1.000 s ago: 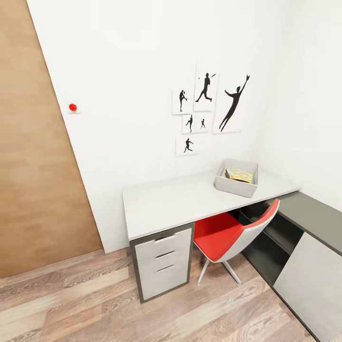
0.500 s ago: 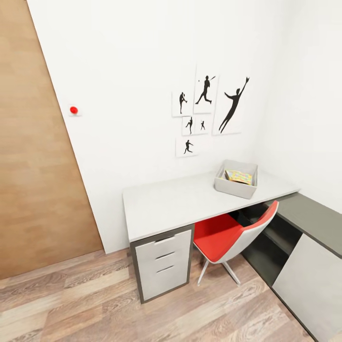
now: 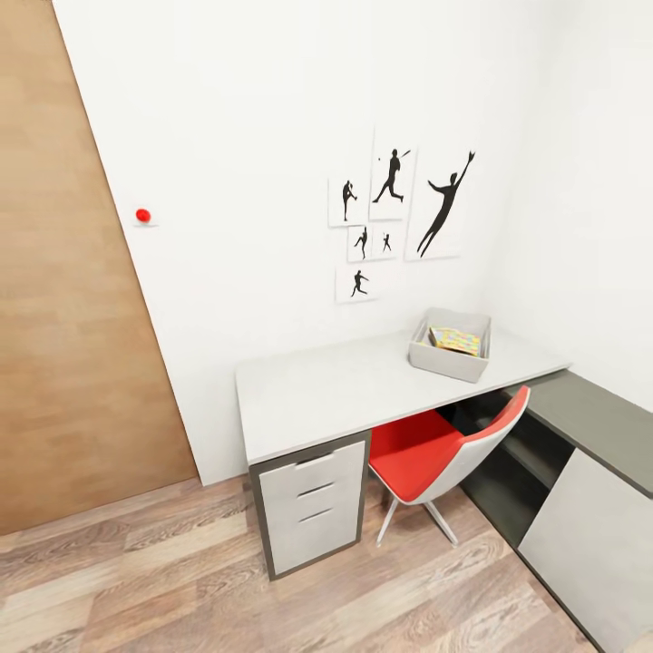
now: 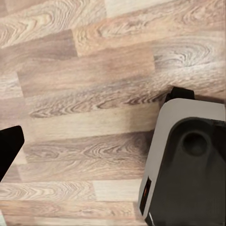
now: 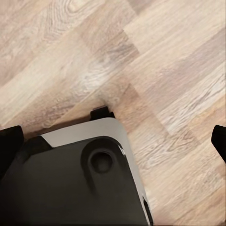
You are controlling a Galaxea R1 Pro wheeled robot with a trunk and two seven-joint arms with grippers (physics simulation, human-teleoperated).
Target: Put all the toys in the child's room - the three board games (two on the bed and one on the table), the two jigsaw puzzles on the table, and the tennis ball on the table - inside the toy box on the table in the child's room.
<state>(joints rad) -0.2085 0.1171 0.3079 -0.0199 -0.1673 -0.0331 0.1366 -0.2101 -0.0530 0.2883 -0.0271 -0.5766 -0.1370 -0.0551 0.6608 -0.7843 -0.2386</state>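
Note:
In the head view the table (image 3: 345, 385) stands against the white wall, its pale top bare apart from the toy box (image 3: 447, 361) at its far right end. A flat colourful toy (image 3: 455, 341) lies inside the box, too small to tell whether it is a board game or a jigsaw puzzle. The bed and the tennis ball are out of view. My left gripper (image 4: 113, 146) and right gripper (image 5: 113, 141) hang over the wood floor with nothing between their fingers. The right one's black fingertips (image 5: 10, 141) sit wide apart.
A red and white chair (image 3: 444, 449) is tucked under the table. A low dark grey cabinet (image 3: 599, 426) runs along the right wall. A brown door (image 3: 63, 317) stands at the left. My own base (image 4: 188, 165) shows over the floor in both wrist views.
The whole head picture has shifted slightly, so the camera has moved. The table, toy box and chair stand as before.

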